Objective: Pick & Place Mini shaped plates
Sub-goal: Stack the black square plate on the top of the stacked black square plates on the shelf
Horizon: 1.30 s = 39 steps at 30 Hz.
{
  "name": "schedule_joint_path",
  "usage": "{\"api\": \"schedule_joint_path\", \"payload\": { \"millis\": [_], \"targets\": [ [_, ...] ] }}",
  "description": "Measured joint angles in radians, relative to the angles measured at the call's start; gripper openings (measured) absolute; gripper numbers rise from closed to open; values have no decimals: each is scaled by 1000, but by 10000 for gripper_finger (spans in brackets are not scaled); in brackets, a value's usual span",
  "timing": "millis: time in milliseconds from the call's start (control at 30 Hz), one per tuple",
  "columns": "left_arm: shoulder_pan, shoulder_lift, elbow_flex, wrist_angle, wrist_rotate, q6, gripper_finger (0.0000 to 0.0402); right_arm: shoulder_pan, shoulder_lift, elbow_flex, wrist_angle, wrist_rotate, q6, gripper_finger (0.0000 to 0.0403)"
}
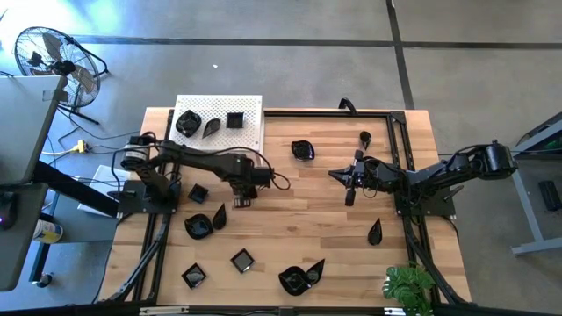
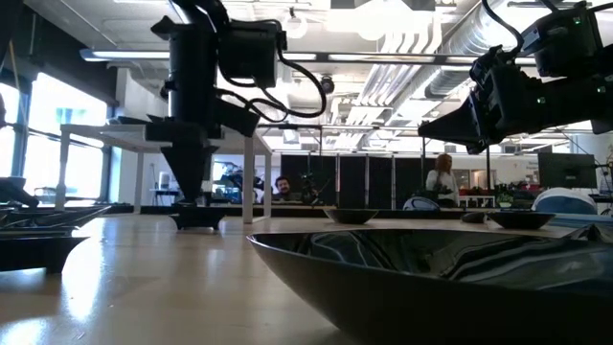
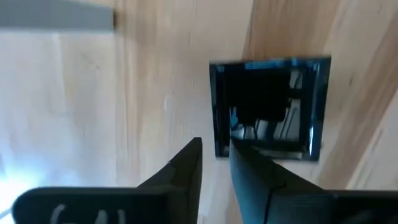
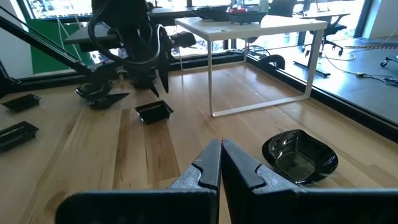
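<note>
Looming across the bottom of the low view is the glossy rim of a black wavy dish point(image 2: 431, 278), so close that it fills the lower right of that frame. Behind it, at upper left, the left tool point(image 2: 196, 213) points straight down at a small square plate point(image 2: 198, 221) sitting on the counter point(image 2: 144, 278).

From above, that square plate point(image 1: 241, 201) lies just left of centre on the wooden counter point(image 1: 307, 219), under the left tool point(image 1: 242, 198). The left wrist view shows the tool's two fingers point(image 3: 186, 168) narrowly parted at the near edge of the square plate point(image 3: 270, 109); the plate rests flat on the wood, and whether a finger touches its rim I cannot tell.

More mini shaped plates are spread about. Three sit on the white perforated stand point(image 1: 250, 132) at upper left of the overhead frame. A round wavy one point(image 1: 303, 150) lies above centre, a teardrop point(image 1: 375, 232) at lower right, and squares point(image 1: 242, 260) and leaf shapes along the bottom edge.

Right of centre, the right tool point(image 1: 349, 186) hangs above the counter with its fingers pressed together, empty. Its wrist view shows the closed tips point(image 4: 221, 163) near the round wavy plate point(image 4: 300, 157).
</note>
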Motion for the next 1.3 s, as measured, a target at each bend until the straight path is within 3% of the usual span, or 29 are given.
{"api": "schedule_joint_path", "payload": {
  "millis": [167,400,600,967,1133,1300],
  "targets": [
    [-35,0,63,-48,-4,-20,92,0,0,0,0,0,0,1],
    [-132,0,121,-1,26,-162,92,0,0,0,2,0,0,1],
    [-214,23,112,35,-14,-268,102,0,0,0,5,-8,11,1],
    [-226,21,-27,82,-89,-360,181,0,0,0,8,-23,19,1],
    [-227,21,-44,140,-112,-359,178,0,0,0,8,-15,10,1],
    [-227,21,-44,171,-153,-359,144,0,0,0,8,-15,8,2]
  ]
}}
